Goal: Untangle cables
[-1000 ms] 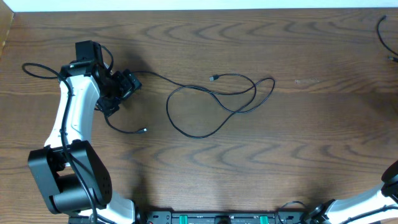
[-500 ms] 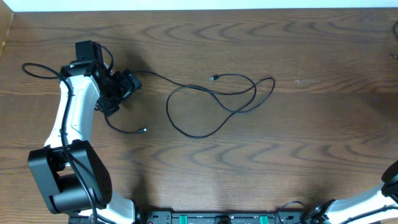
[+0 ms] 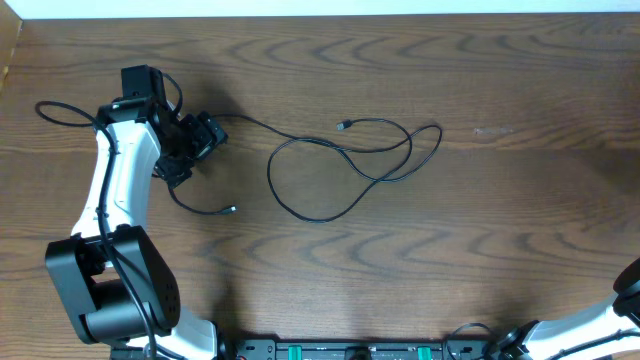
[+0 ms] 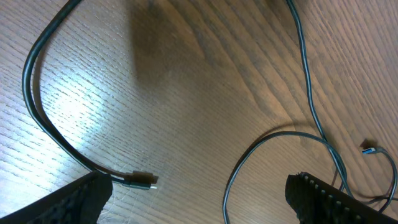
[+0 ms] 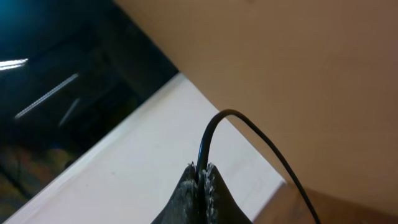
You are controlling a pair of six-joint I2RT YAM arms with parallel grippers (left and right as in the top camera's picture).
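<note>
L gripper (image 4: pixel 199 208): jaws wide open, empty, low over the table (image 4: pixel 186 81); one plug (image 4: pixel 142 182) of the black cable (image 3: pixel 269 170) lies just ahead of its fingers (image 4: pixel 62 205). Beyond, the cable's loops cross mid-table. R gripper (image 5: pixel 200 177), not in overhead view, is pinched tight on a thin cord (image 5: pixel 249 127). Prob. next: L grips just behind plug, drags slow & flat away from loops so crossings open, not knot.

A dark wood-grain desk (image 3: pixel 500 250) fills the overhead view, with a white strip (image 3: pixel 320 7) at 12 o'clock; the right wrist view shows a dark zone (image 5: pixel 43 56) at 10 o'clock.
</note>
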